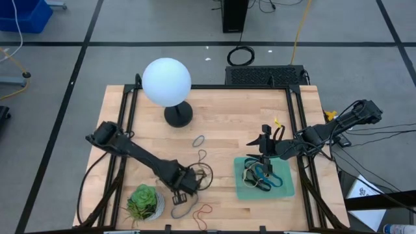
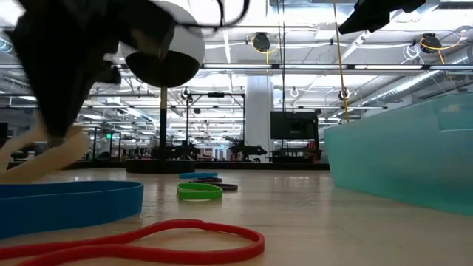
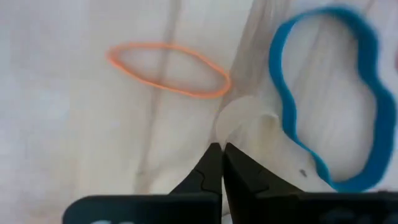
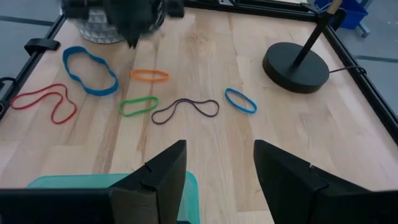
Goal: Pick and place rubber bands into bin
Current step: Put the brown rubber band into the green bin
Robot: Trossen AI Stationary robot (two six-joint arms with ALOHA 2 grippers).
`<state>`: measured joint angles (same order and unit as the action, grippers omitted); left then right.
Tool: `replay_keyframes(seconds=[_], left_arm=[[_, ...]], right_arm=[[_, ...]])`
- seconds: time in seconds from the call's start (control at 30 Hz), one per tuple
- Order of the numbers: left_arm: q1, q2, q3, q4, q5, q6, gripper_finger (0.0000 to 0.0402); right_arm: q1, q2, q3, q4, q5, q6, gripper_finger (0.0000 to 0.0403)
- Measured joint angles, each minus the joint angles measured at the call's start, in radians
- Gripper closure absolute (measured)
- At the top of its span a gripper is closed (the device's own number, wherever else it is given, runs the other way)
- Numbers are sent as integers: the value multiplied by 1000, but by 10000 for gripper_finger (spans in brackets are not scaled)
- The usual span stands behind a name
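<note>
My left gripper (image 1: 188, 185) points down over the near left of the table, shut on a cream-white rubber band (image 2: 52, 155). On the wood around it lie loose rubber bands: a wide blue one (image 4: 90, 70), a red one (image 4: 43, 102), an orange one (image 3: 168, 70), a green one (image 4: 138, 106), a dark purple one (image 4: 185, 109) and a small blue one (image 4: 240, 101). The mint-green bin (image 1: 286, 188) sits at the near right with several bands inside. My right gripper (image 4: 217, 180) hangs open above the bin's far edge, with nothing between its fingers. My left gripper pinches the cream band's upper part (image 3: 239, 124) between its two shut fingertips, coming from above and pointing down. The band hangs below the fingers as a slack loop. I cannot tell whether its lower end (image 2: 18, 168) still touches the table.
A lamp with a white globe (image 1: 166, 81) and a black round base (image 4: 295, 67) stands at the far middle. A white pot with a green succulent (image 1: 144, 201) sits at the near left corner, close to my left arm. A black frame rails the table's edges.
</note>
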<state>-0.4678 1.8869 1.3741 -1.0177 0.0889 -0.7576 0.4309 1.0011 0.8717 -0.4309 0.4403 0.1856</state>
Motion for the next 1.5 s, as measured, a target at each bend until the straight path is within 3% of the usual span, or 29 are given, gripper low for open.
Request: replay_keyframes(seconds=[0.33,0.63,0.87,1.0,1.27,1.5], left_arm=[[76,-304,7,20,-255,121,394],[160,-436,7,251,-410,454,392],[230,-434,7,407,-402,674,394],[256,-434,7,507,-344,768,391],[270,-428,7,574,-304,852,389],[272,-417,8,580,-303,880,391]], right_arm=[[0,0,0,11,0,-81,222],[0,0,0,95,1,-215,222],[-5,9,0,202,2,-250,222],[-29,45,0,278,3,-251,222],[-110,192,0,483,-1,-253,222],[-178,355,0,740,-234,-267,222]])
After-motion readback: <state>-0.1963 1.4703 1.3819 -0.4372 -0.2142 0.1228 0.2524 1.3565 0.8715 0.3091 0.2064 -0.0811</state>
